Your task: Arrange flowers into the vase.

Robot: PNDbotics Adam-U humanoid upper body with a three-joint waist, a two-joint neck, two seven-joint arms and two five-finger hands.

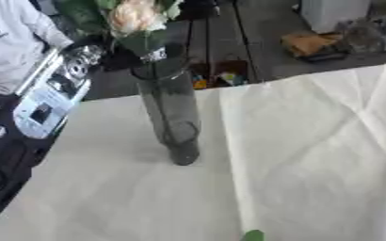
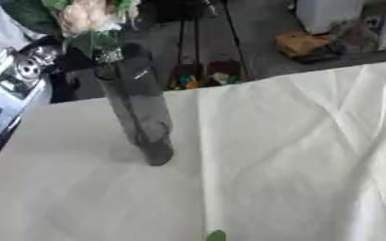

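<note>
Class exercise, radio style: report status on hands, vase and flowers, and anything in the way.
Left arm at left edge, hand beside the vase; right hand out of view. Vase upright on white cloth, pale rose in its mouth. Green leaf tip at near edge. Nothing blocking.

Left arm (image 1: 54,92) — glossy silver casing with dark panels, black housing below.
</note>
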